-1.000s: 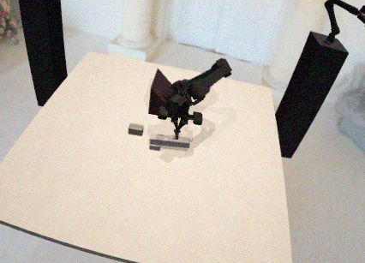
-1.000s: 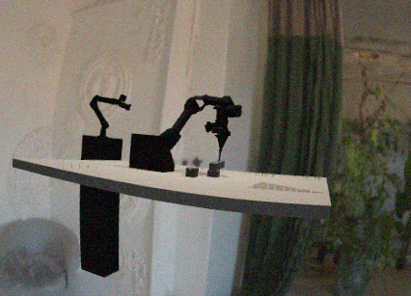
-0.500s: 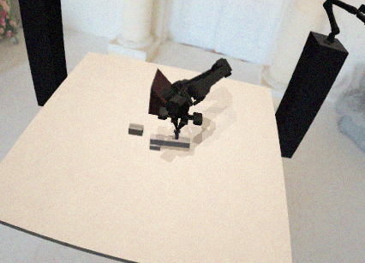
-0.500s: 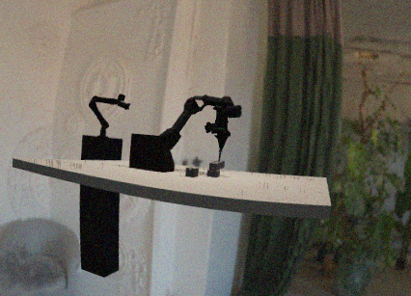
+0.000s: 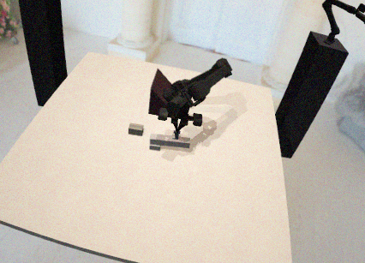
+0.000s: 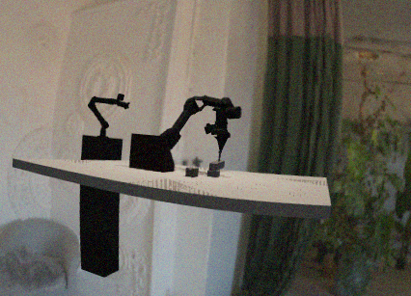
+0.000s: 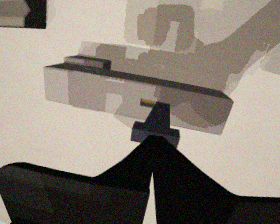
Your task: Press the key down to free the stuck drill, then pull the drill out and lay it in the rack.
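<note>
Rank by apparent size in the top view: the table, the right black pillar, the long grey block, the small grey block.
1. table
2. right black pillar
3. long grey block
4. small grey block
</note>
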### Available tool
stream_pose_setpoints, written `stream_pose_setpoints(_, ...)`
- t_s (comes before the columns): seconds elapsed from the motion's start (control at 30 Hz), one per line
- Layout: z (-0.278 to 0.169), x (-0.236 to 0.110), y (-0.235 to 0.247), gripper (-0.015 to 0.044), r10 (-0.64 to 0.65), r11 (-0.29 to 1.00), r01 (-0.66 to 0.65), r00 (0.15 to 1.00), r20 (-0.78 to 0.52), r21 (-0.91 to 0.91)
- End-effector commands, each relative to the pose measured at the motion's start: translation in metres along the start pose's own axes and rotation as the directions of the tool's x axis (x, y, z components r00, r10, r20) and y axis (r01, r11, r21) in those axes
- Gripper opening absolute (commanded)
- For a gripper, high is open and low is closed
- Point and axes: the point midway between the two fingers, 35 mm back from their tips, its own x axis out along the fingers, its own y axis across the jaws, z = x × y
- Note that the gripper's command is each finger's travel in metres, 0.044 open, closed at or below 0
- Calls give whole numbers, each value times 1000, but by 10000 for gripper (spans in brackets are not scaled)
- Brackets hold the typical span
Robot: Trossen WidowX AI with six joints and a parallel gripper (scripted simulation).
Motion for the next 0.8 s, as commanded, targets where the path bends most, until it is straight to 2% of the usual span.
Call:
stream_pose_setpoints(0.0,8,21,-4,0,-24,1000,23,998,57,5)
stream_pose_setpoints(0.03,8,21,-4,0,-24,1000,23,998,57,5)
stream_pose_setpoints(0.17,3,3,-2,105,-23,999,21,998,53,33)
stream_pose_setpoints(0.37,-3,-56,2,263,-30,992,25,999,42,120)
stream_pose_setpoints(0.5,-3,-51,2,368,-27,995,24,999,32,101)
stream_pose_setpoints(0.6,-4,-47,9,440,-25,997,27,999,32,-79)
stream_pose_setpoints(0.67,-6,-44,16,440,-23,963,30,999,31,-269)
stream_pose_setpoints(0.77,-8,-38,27,440,-19,845,33,999,30,-534)
